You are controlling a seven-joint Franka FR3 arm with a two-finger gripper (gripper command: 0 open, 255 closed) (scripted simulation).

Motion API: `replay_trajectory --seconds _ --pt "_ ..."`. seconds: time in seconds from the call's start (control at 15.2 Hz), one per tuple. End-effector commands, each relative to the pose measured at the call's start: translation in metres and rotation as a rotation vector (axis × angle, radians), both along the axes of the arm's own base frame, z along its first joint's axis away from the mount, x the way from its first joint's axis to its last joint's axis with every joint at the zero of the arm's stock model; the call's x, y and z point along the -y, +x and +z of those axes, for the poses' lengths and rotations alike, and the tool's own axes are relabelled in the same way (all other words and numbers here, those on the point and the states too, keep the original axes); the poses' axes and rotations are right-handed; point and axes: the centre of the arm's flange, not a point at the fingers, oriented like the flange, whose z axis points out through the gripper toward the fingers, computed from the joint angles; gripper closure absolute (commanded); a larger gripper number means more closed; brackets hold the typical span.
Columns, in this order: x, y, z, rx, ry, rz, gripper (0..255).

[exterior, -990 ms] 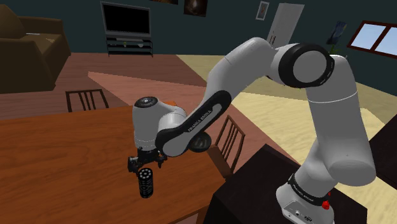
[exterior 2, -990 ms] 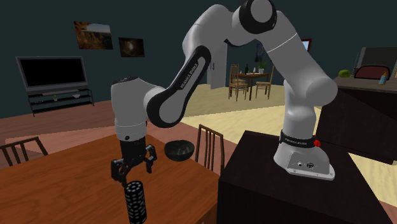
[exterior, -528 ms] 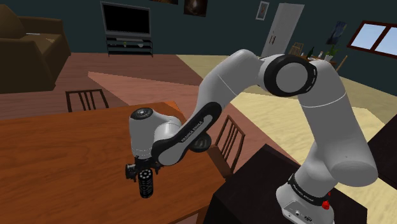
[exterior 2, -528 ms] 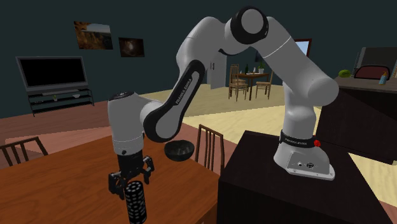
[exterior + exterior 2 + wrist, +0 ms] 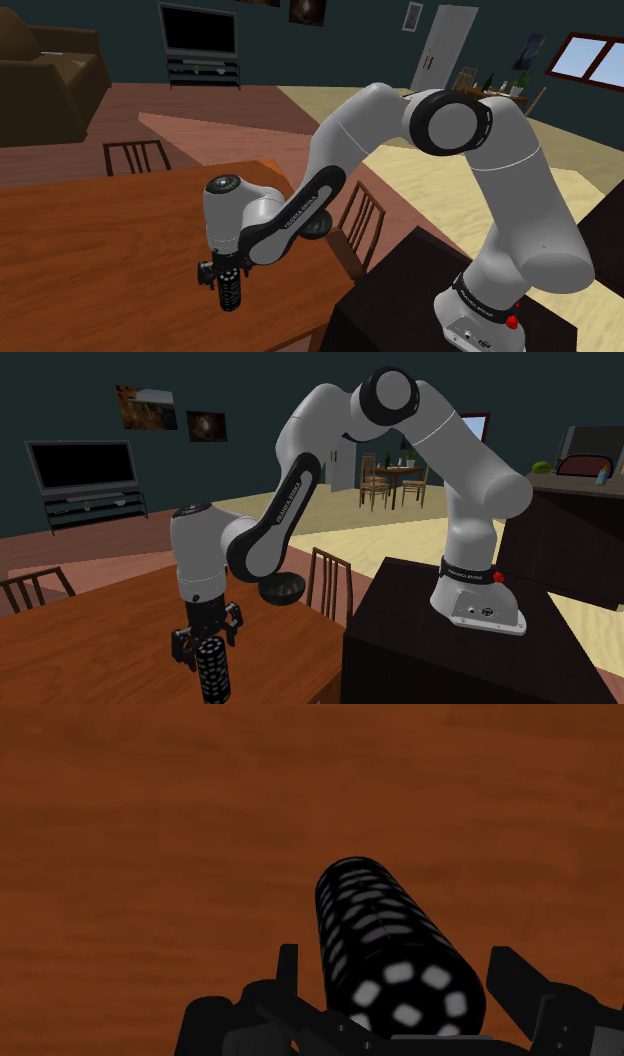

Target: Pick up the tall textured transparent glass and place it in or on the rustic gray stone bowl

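Lowered since a second ago, the jaws now straddle the tall glass (image 5: 390, 944), standing wide and not touching it. Glass: dark cylinder, pale-dotted texture, upright on wood-grain desk (image 5: 150, 824). Second exterior view adds a dark rounded bowl (image 5: 282, 588) beyond.

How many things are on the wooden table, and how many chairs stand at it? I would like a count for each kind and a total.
Tall dotted glass: 1
Dark bowl: 1
Chairs at the table: 2
Total: 4
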Motion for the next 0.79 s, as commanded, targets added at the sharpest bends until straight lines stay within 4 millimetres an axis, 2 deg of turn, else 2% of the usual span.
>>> replay_trajectory --seconds 0.0,0.07,0.66,0.73 --pt "0.0000 0.0000 0.0000 0.000 0.000 0.000 0" --pt "0.0000 0.0000 0.0000 0.000 0.000 0.000 255" --pt "0.0000 0.0000 -0.0001 0.000 0.000 0.000 255" --pt "0.0000 0.0000 0.0052 0.000 0.000 0.000 255"
